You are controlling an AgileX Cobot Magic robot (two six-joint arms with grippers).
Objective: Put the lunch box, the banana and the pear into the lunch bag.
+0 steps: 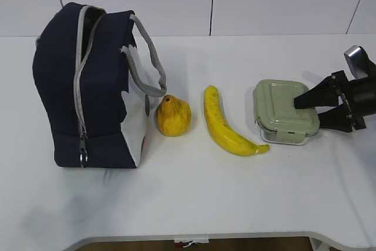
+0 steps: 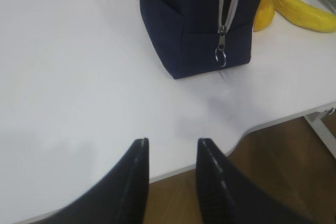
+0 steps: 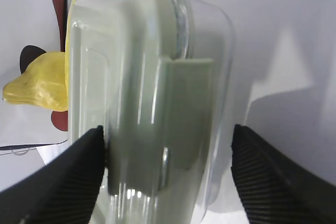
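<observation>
On the table (image 1: 194, 204), 4 things stand in a row from left to right: the lunch bag (image 1: 88, 86), the pear (image 1: 173, 116), the banana (image 1: 226, 124) and the lunch box (image 1: 285, 111). The lunch bag stands upright at the far left, and its handle (image 1: 150, 57) hangs over toward the pear. The pear sits just beside the bag's right side. The banana lies between the pear and the lunch box, apart from the pear, its near tip close to the box's front left corner. The right gripper (image 1: 305, 110) reaches in from the right edge, its jaws set 1 on each side of the lunch box's right end. The left gripper (image 2: 170, 153) hangs over the table's near edge, in front of the bag and well apart from it.
</observation>
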